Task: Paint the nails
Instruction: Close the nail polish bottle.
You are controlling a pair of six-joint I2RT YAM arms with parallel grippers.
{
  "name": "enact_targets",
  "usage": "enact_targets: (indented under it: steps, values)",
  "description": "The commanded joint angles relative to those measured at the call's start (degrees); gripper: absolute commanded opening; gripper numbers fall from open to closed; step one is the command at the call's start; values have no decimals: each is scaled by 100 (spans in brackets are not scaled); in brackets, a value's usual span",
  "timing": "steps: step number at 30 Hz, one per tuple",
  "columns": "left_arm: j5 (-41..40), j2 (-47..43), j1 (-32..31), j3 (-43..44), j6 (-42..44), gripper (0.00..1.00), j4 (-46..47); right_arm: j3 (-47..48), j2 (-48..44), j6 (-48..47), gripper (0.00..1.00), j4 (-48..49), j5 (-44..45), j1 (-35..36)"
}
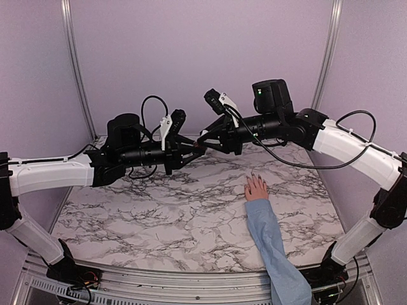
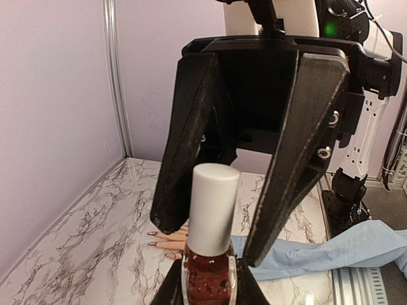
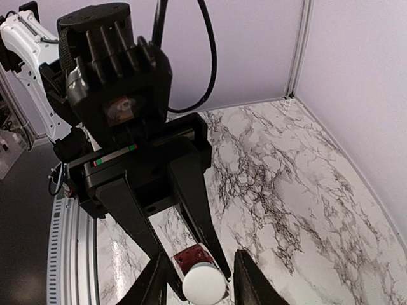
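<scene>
My left gripper [image 2: 208, 289] is shut on the glass body of a nail polish bottle [image 2: 210, 273] with dark red polish and a white cap [image 2: 213, 206], held upright high above the table. My right gripper [image 3: 203, 279] faces it, its open jaws on either side of the cap [image 3: 205, 284] with a small gap on each side. In the top view the two grippers meet at mid-air, left [image 1: 197, 148] and right [image 1: 208, 141]. A pinkish hand [image 1: 256, 188] with dark nails [image 1: 252, 175] lies flat on the table, also seen in the left wrist view [image 2: 166, 240].
The light-blue sleeve [image 1: 273, 241] runs from the hand to the table's near edge at the right. The marble table [image 1: 159, 210] is walled by pale lilac panels on the left, back and right. A black cable [image 1: 305, 162] hangs under the right arm.
</scene>
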Motion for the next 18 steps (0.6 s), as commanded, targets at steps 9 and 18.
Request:
enact_targets:
  steps: [9,18]
  values:
    - [392,-52,105,462,-321,0,282,369,-137,202,53,250,-61,-34]
    - [1780,44,309,729,-1301,0,712,296,-248,1480,71,1727,-1732,-684]
